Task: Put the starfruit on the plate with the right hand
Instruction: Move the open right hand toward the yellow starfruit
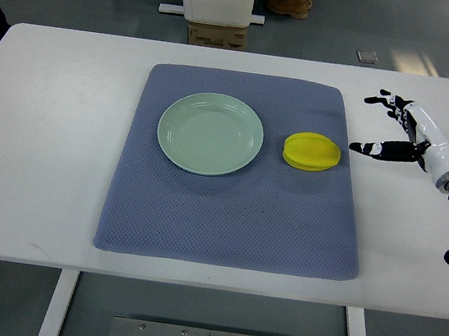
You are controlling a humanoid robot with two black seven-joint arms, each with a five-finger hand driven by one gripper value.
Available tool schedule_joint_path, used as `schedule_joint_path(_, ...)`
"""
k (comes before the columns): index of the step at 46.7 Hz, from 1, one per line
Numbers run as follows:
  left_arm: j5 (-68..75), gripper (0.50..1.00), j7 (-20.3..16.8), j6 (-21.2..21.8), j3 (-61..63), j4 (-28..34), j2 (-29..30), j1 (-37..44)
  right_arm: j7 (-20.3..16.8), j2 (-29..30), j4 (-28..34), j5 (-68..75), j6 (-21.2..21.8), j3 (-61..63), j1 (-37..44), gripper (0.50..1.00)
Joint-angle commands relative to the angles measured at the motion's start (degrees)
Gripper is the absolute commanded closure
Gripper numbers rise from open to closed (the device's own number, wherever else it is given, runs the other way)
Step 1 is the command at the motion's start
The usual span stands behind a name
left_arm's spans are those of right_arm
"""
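Right hand (391, 128) poised beside the starfruit (312, 151), nothing lifted yet.

The hand hovers at three o'clock of the fruit, fingers spread wide and empty, just off the edge of the blue mat (230, 218). The starfruit lies on that mat, just at three o'clock of the green plate (210, 133), not touching it. To my eye the risk lies in the ridged, waxy shape: a grip closing on the ribs could squirt it sideways into the plate's rim, or nudge it across the worktop (44, 153) before the fingers seat properly.
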Motion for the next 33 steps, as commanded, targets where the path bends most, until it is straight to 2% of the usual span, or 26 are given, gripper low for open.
schedule_joint_path(1, 0.0, 0.5, 0.0, 0.0, 0.0, 0.0, 0.0, 0.0, 0.0, 0.0, 0.0, 0.0, -0.1, -0.1, 0.0, 0.5)
schedule_joint_path(16, 0.0, 0.5, 0.0, 0.0, 0.0, 0.0, 0.0, 0.0, 0.0, 0.1, 0.0, -0.1, -2.0, -2.6, 0.2, 0.5)
schedule_joint_path(33, 0.0, 0.5, 0.0, 0.0, 0.0, 0.0, 0.0, 0.0, -0.1, 2.3, -0.1, -0.1, -6.4, -12.2, 6.7, 0.5)
